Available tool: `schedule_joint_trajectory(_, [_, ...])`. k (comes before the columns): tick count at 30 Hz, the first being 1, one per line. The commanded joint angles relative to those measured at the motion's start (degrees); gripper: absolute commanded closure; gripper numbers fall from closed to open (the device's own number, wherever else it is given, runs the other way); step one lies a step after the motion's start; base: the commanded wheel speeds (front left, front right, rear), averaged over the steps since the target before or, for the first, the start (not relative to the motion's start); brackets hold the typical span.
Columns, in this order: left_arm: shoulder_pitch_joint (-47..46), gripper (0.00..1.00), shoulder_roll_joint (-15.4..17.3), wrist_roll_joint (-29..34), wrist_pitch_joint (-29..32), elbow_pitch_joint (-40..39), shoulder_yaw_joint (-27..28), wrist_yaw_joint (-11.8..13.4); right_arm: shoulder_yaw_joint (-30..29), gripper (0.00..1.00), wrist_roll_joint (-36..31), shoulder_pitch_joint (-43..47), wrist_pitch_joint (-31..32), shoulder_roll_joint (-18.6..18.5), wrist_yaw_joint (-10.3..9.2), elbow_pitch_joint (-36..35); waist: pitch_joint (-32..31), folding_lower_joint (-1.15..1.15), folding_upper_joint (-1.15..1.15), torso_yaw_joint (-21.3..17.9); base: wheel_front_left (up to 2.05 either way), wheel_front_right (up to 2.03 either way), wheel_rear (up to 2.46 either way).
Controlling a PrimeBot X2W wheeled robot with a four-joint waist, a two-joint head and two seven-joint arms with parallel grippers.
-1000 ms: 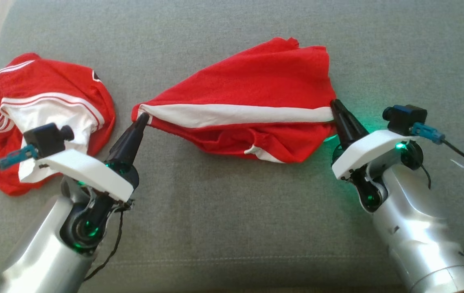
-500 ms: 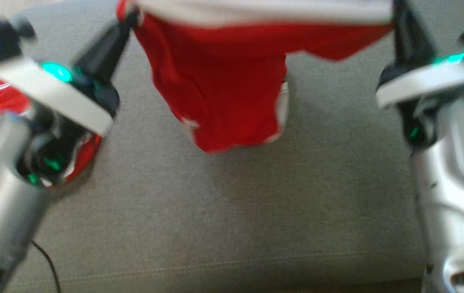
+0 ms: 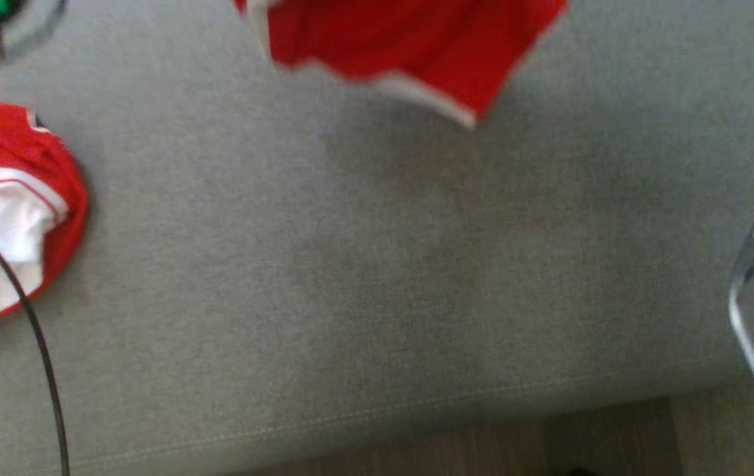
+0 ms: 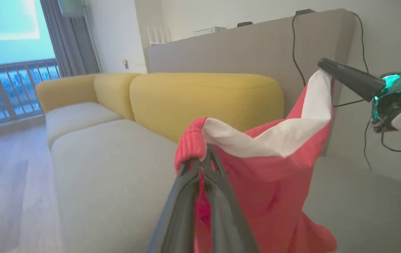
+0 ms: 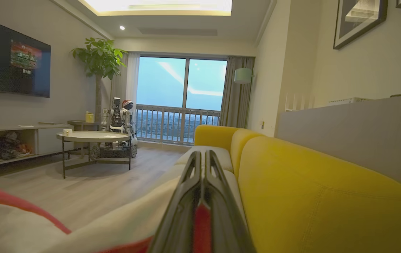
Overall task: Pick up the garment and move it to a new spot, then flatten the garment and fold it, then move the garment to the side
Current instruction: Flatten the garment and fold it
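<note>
Both arms are up in the air with the red garment [image 4: 274, 182] strung between them, well clear of the grey seat [image 3: 377, 264] of the sofa. The left gripper [image 4: 204, 154] is pinched tight on one corner of the white-banded edge, and the right gripper [image 5: 202, 154] is clamped just as hard on the opposite corner, red cloth showing between its fingers. Held by two corners like this, the cloth hangs open under its own weight and the creases drop out, which I take to be the point before laying it flat. Its white-trimmed hem dangles over the far part of the seat, in front of the yellow back cushion [image 4: 204, 98]. A crumpled red-and-white jersey [image 3: 0, 198] lies off to the left, leaving the middle free for setting down.
</note>
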Motion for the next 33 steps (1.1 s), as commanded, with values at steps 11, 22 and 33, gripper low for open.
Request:
schedule_joint_trajectory(11, [-25.2,1.00,3.5,16.9,-21.4,12.2,-10.4,-0.4,-6.0,1.00,-4.3,-15.4,-7.7,0.8,-0.02,-1.3,12.7,-0.01,0.00,-2.7,0.00,0.00,0.00])
schedule_joint_trajectory(22, [-2.1,1.00,6.1,20.3,-21.8,-7.7,-16.8,-0.4,-1.0,1.00,0.4,14.6,-7.6,0.8,-0.02,-13.3,9.9,-0.01,0.00,-2.1,0.00,0.00,0.00])
schedule_joint_trajectory(33, [22.7,1.00,6.8,21.4,-21.8,-14.9,-26.0,-0.4,-2.2,1.00,2.5,46.9,-3.5,0.8,-0.02,-27.0,2.9,-0.01,0.00,-2.9,0.00,0.00,0.00])
